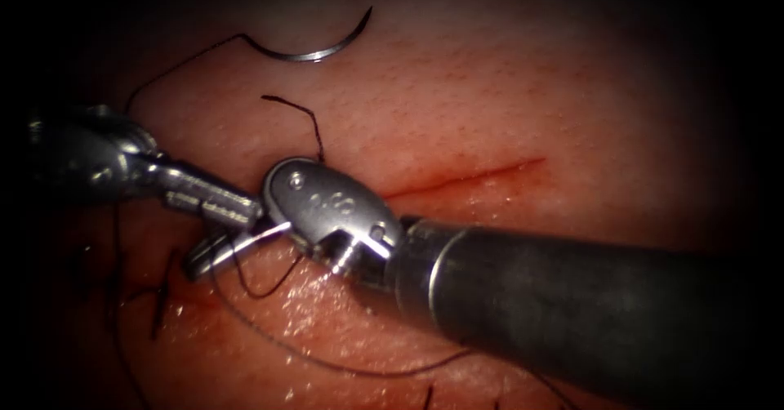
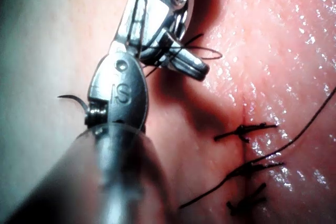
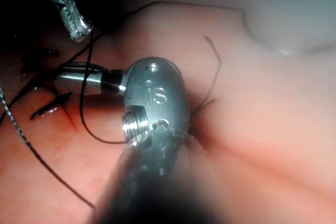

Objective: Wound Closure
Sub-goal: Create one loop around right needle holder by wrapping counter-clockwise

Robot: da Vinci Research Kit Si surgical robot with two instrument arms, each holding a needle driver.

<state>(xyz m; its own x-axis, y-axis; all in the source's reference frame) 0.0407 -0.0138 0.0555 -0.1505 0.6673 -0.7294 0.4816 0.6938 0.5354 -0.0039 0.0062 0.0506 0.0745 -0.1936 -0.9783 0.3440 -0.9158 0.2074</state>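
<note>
The curved needle (image 1: 314,53) lies free on the tissue (image 1: 506,100), far from the cut (image 1: 465,177) and not in it; neither tool holds it. Its thread (image 1: 175,65) runs left and down toward my left tool (image 1: 216,206), whose jaws look shut on the thread (image 3: 89,45). My right tool (image 1: 208,255) reaches in from the right, its tip just under the left tool's. A loop of thread (image 3: 84,127) hangs around that tip (image 3: 79,80). A short thread tail (image 1: 306,120) rises from the cut beside the right tool's wrist (image 1: 327,202).
Finished dark stitches (image 2: 244,129) cross the closed part of the cut on the left (image 1: 159,296). A long slack strand (image 1: 343,367) lies over the wet tissue in front. The right shaft (image 1: 572,296) covers the lower right.
</note>
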